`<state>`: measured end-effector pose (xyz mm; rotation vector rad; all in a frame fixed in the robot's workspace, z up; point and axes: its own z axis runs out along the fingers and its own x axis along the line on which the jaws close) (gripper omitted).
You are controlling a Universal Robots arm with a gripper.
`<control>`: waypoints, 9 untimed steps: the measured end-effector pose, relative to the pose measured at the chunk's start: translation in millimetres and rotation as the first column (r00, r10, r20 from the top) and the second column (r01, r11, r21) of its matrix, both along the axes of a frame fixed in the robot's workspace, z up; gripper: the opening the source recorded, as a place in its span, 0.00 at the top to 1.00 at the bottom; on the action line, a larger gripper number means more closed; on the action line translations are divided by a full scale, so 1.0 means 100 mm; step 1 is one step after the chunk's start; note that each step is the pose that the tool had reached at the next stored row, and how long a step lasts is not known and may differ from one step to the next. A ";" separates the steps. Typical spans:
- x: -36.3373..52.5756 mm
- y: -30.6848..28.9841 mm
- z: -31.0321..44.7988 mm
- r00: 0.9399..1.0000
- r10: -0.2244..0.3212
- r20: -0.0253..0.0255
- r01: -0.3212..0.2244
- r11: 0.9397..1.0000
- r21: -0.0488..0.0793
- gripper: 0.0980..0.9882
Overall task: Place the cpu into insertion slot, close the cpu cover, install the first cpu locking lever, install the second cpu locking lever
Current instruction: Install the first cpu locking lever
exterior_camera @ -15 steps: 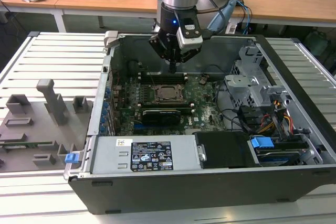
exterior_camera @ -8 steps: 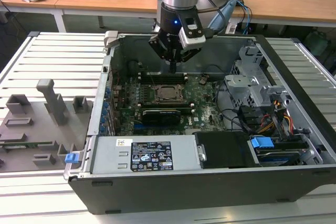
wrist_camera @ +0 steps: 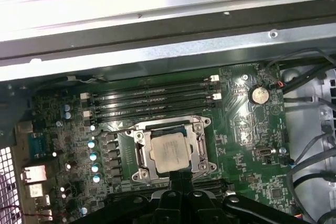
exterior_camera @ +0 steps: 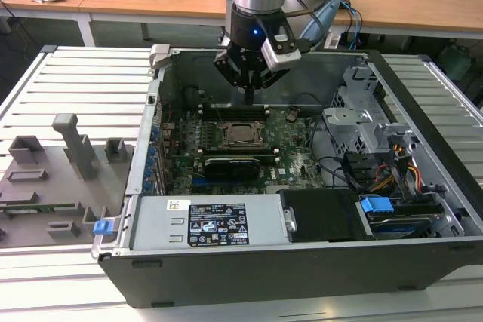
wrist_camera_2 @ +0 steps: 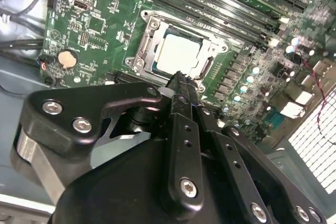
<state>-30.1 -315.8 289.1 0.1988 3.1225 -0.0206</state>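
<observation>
The cpu (exterior_camera: pixel 241 134) (wrist_camera_2: pixel 178 53) (wrist_camera: pixel 169 151), a pale square chip, lies flat in the insertion slot (wrist_camera: pixel 202 128) on the green motherboard (exterior_camera: pixel 290 157). The silvery cpu cover (wrist_camera: pixel 140 157) (wrist_camera_2: pixel 148 39) lies down around the chip, which shows through its window. My gripper (exterior_camera: pixel 247 96) (wrist_camera_2: pixel 181 79) (wrist_camera: pixel 176 174) hangs inside the open computer case, a little above the board. It sits just off the socket's edge on the memory-slot side. Its black fingers are shut together with nothing between them. I cannot tell how the locking levers stand.
Long black memory slots (exterior_camera: pixel 238 111) (wrist_camera: pixel 152 100) run beside the socket, and a black expansion card (exterior_camera: pixel 230 164) lies on its other side. A power supply (exterior_camera: pixel 207 224), a metal drive cage (exterior_camera: pixel 358 122) and cables (exterior_camera: pixel 377 175) fill the case. A grey fixture tray (exterior_camera: pixel 53 179) sits at the exterior view's left.
</observation>
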 end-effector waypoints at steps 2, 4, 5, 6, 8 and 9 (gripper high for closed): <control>0.000 0.000 0.000 1.000 0.023 0.000 -0.023 1.000 0.000 0.99; 0.000 0.000 0.000 0.999 0.042 0.000 -0.042 0.999 0.000 0.99; 0.000 0.000 0.000 0.998 0.057 0.000 -0.057 0.998 0.000 0.99; 0.000 0.000 0.000 0.998 0.068 0.000 -0.068 0.998 0.000 0.99; 0.000 0.000 0.000 0.996 0.092 0.000 -0.092 0.996 0.000 0.99; 0.000 0.000 0.000 0.994 0.105 0.000 -0.105 0.994 0.000 0.99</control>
